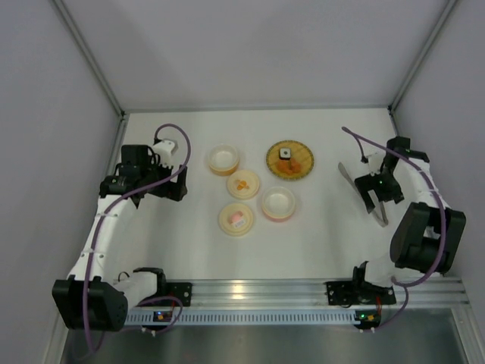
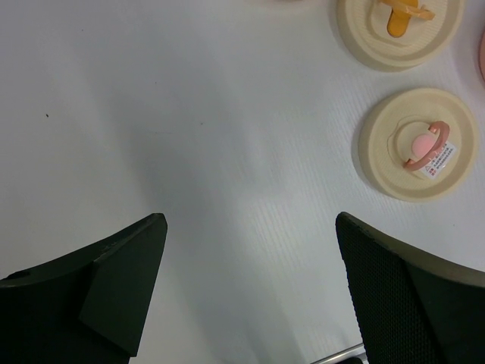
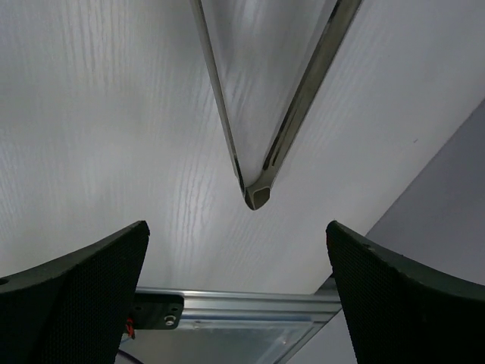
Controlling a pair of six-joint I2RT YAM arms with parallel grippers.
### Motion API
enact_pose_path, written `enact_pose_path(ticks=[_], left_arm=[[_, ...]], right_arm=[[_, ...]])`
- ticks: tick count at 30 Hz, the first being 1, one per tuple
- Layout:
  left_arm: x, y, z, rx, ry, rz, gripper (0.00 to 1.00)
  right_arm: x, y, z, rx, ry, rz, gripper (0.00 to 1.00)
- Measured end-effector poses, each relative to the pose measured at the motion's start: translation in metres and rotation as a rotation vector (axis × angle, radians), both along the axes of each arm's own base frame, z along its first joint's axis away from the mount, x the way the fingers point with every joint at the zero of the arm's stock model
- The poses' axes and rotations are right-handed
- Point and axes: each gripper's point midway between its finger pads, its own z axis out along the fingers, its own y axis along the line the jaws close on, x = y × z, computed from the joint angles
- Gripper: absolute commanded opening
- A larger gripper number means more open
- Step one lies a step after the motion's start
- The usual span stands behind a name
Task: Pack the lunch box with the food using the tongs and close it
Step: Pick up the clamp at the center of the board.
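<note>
Tongs [image 3: 256, 196] lie flat on the white table [image 1: 326, 243] near its right edge and side wall [image 1: 447, 91]. Their joined end points between the wide-spread fingers of the right gripper [image 3: 236, 227], which holds nothing. Equally spread and empty, the left gripper [image 2: 251, 218] hovers over bare tabletop beside a pink-marked lid [image 2: 394, 163]. Food [image 1: 285, 153] sits on the woven plate [image 1: 305, 152] mid-table, well apart from both grippers.

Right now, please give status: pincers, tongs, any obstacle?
Left pincer open, empty. Right pincer open above tongs, not gripping. Tongs lie flat on table. No obstacle seen.
</note>
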Motion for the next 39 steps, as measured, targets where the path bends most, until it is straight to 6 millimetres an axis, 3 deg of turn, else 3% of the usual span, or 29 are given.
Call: enact_pose_path(ticks=[16,25,31,39], left_arm=[[0.002,0.002,-0.014,0.036,0.023,-0.042,0.98],[0.012,0.000,-0.028,0.033,0.057,-0.050,0.98],[0.016,-0.003,-0.030,0.020,0.056,-0.061,0.98],[0.018,-0.004,-0.034,0.014,0.068,-0.066,0.98]], right_arm=[[0.027,-0.007,-0.064,0.040,0.152,0.006,0.99],[0.059,-0.007,-0.075,0.052,0.033,0.018,0.98],[0.065,-0.003,-0.077,0.076,0.005,0.043,0.95],[0.065,0.006,-0.080,0.126,-0.005,0.067,0.62]])
